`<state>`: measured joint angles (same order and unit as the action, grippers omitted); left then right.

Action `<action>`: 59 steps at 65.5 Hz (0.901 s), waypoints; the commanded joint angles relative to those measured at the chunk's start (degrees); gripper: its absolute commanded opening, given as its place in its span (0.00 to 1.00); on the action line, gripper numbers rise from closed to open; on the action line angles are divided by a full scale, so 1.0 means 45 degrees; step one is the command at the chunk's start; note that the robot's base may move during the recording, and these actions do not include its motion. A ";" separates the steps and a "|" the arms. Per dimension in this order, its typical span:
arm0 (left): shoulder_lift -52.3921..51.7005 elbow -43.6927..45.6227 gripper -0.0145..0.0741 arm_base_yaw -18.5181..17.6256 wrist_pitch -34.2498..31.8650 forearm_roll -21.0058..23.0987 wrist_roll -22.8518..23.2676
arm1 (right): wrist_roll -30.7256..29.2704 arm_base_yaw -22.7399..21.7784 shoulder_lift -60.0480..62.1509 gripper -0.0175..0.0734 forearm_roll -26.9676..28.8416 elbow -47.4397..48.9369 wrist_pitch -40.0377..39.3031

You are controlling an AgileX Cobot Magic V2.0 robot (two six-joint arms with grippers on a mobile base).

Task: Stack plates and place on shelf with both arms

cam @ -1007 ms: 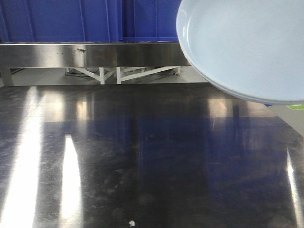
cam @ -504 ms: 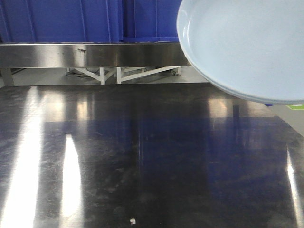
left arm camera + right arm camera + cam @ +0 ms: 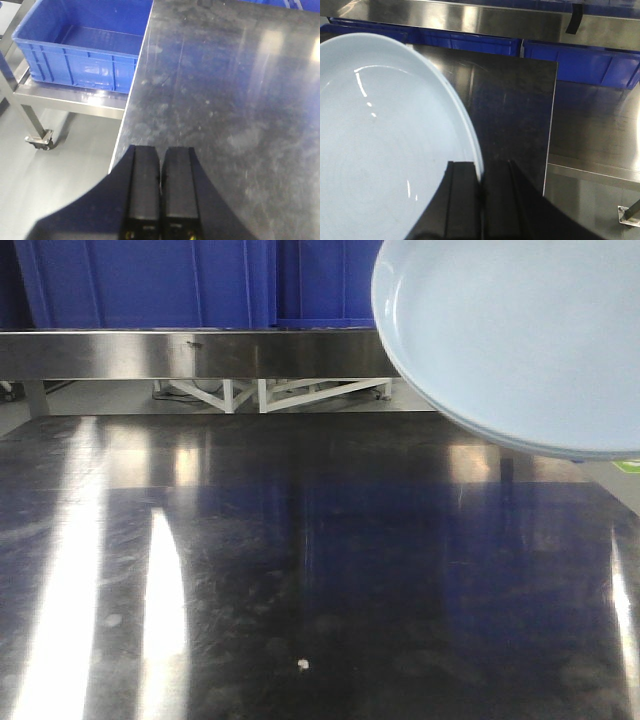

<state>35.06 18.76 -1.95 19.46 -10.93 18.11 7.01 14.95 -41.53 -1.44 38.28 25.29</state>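
The pale-blue plates [image 3: 520,340] hang tilted in the air at the upper right of the front view, above the dark steel table [image 3: 300,570]; a second rim edge shows faintly under the top plate. In the right wrist view the plates [image 3: 385,150] fill the left side, and my right gripper [image 3: 482,172] is shut on their rim, one finger over the inside and one beneath. My left gripper [image 3: 160,150] is shut on nothing, hovering over the table's left edge [image 3: 131,105]. A steel shelf [image 3: 200,352] runs along the back.
A blue crate [image 3: 80,55] sits on a low wheeled steel cart left of the table. More blue crates [image 3: 580,62] line up under the steel shelf [image 3: 510,22] beyond the table's far end. A small white speck [image 3: 303,664] lies on the table.
The table, the shelf and the white speck have shifted right and away in the front view, as the viewpoint moved. The plates keep the same place in the frame.
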 commanded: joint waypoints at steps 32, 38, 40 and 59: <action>0.0037 0.0354 0.26 -0.0082 -0.1008 0.0029 0.0097 | -0.0071 -0.0082 0.0096 0.22 -0.0045 0.0385 -0.1175; 0.0037 0.0354 0.26 -0.0082 -0.1008 0.0029 0.0097 | -0.0071 -0.0082 0.0096 0.22 -0.0045 0.0385 -0.1175; 0.0037 0.0354 0.26 -0.0082 -0.1008 0.0029 0.0097 | -0.0071 -0.0082 0.0096 0.22 -0.0045 0.0385 -0.1175; 0.0037 0.0354 0.26 -0.0082 -0.1008 0.0029 0.0097 | -0.0071 -0.0082 0.0103 0.22 -0.0045 0.0385 -0.1162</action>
<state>35.06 18.76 -2.22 19.46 -10.93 18.11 7.01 14.86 -41.43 -1.44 38.28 25.29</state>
